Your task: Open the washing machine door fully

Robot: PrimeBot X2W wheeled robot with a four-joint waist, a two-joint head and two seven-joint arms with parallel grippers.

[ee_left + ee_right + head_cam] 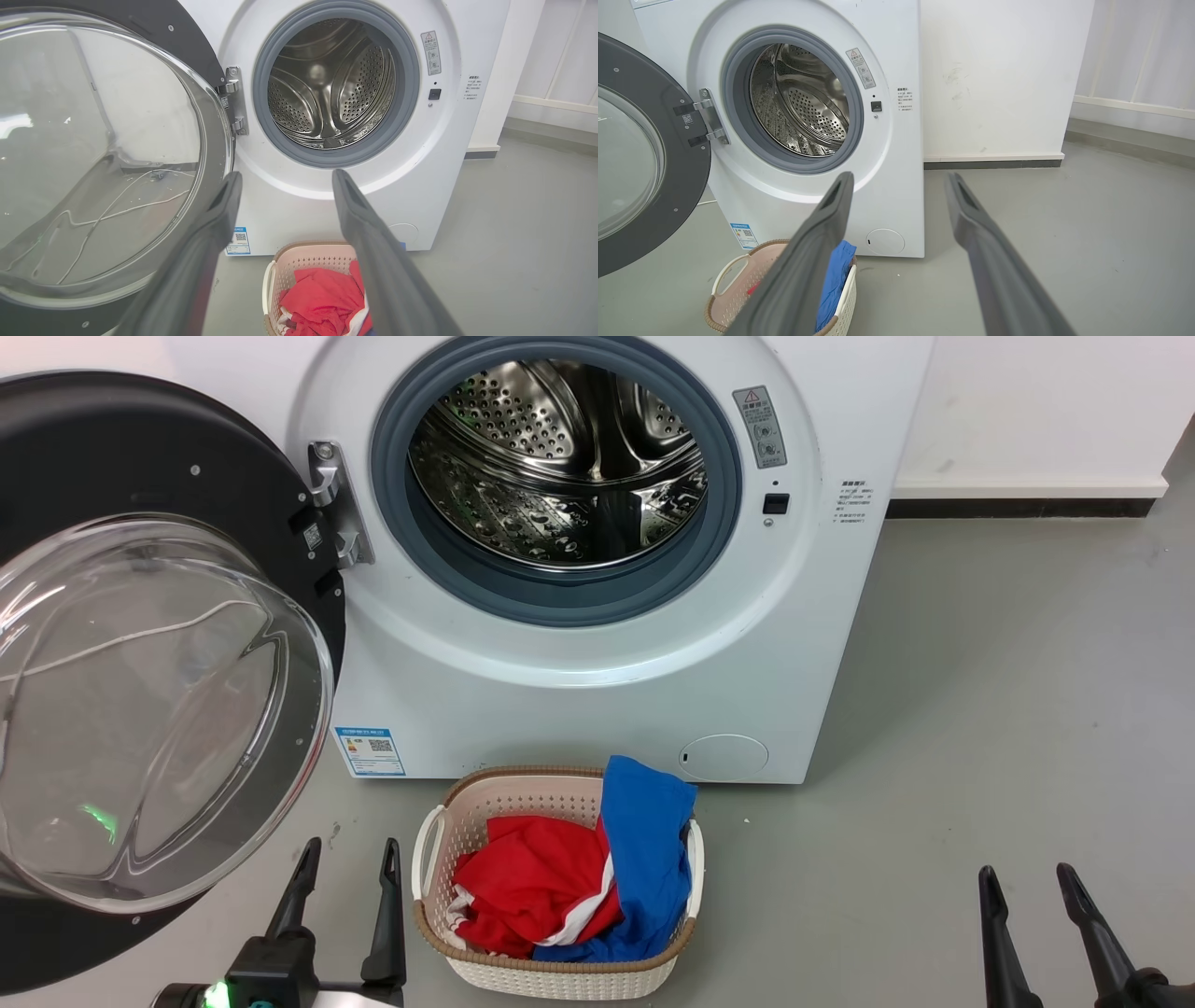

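The left gripper is empty, its two dark fingers spread apart. It hovers low in front of the washing machine, toward the hinge side and just beside the swung-out door. The right gripper is also spread and empty, and it sits well clear of the machine, off its far front corner over bare floor. Neither gripper touches anything.

The washing machine door hangs from the hinge on the machine's side nearest the robot's left. It stands wide open, with its matte inner face and clear glass bowl turned toward the robot. The steel drum and grey gasket are fully exposed. The opening looks done or very nearly done. Whether the door could swing any farther cannot be told from here.

Directly in front of the machine, near its base, sits a laundry basket. It holds a red garment and a blue garment.

Count:
- One machine
- One door
- One hinge
- One basket
- Two garments in sight
- Two grippers, each with two fingers
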